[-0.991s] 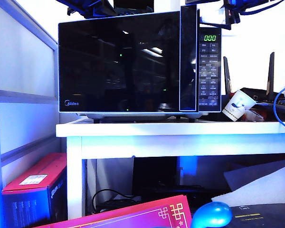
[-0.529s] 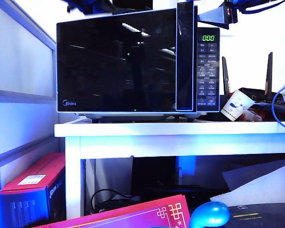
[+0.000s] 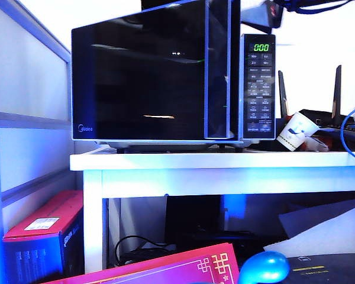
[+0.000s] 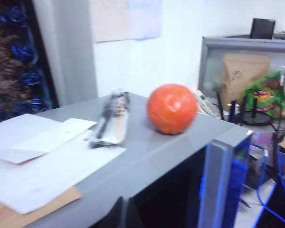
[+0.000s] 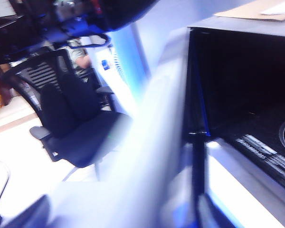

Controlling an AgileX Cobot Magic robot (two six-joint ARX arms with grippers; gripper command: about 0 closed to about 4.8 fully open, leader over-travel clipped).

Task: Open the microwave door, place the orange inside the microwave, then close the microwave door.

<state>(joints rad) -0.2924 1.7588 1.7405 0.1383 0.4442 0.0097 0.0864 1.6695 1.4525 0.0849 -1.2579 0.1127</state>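
you are looking at a black-and-silver microwave standing on a white desk, seen from low and in front. the microwave door is hinged on the left and stands slightly ajar, its right edge with the vertical handle strip swung out a little from the keypad panel, whose green display sits at the top. to the right of the microwave on the desk lies a tipped paper cup, and a blue cable hangs near the right edge. under the desk on the left sits a red and blue box; in the near foreground are a pink card and a shiny blue rounded object. the orange rests on the grey top of the microwave, in the left wrist view, just beside a clear wrapped packet and near white papers that lie on that same top. the left gripper hangs above the near front edge of the microwave top, apart from the orange; only the dark tips of its fingers show at the frame edge, close together, and you cannot tell for certain how they stand. the right gripper is at the door's opening edge on the right side; the view is heavily blurred, with the pale door edge running across it and the dark cavity visible behind the gap. its fingers stand spread wide, and whether they touch the door cannot be made out. an office chair shows in the background of that view.
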